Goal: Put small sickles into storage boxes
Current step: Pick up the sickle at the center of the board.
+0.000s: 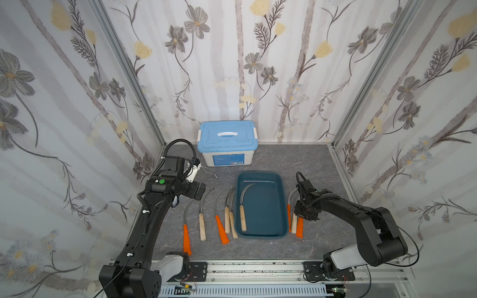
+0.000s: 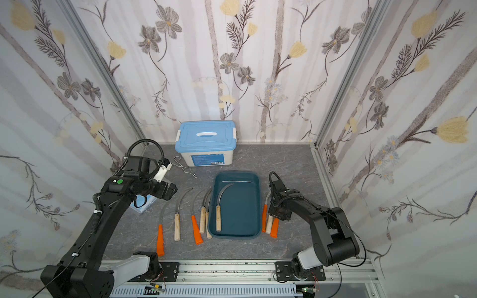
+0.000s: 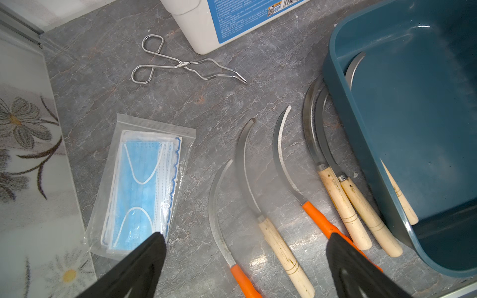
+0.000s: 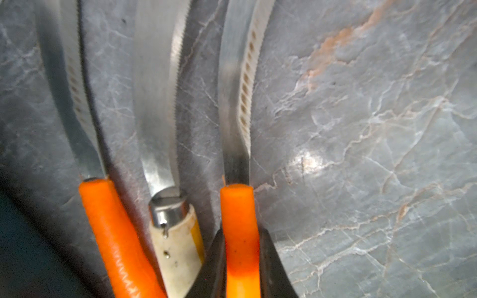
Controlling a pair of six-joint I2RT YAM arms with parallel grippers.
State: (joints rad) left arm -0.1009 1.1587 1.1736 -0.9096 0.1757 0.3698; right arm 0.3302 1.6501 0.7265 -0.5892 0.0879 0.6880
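Showing nine sickles, one teal tray

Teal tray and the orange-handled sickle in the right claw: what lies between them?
Two lie there, in the right wrist view: another orange-handled sickle and a wooden-handled sickle.

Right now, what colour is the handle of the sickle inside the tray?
Pale wood; the sickle handle shows best in a top view.

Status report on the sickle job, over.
Right gripper shut on orange-handled sickle beside teal tray; left gripper open, empty. One wooden-handled sickle in tray. Adjacent pale-handled sickle crowds the gripped one.
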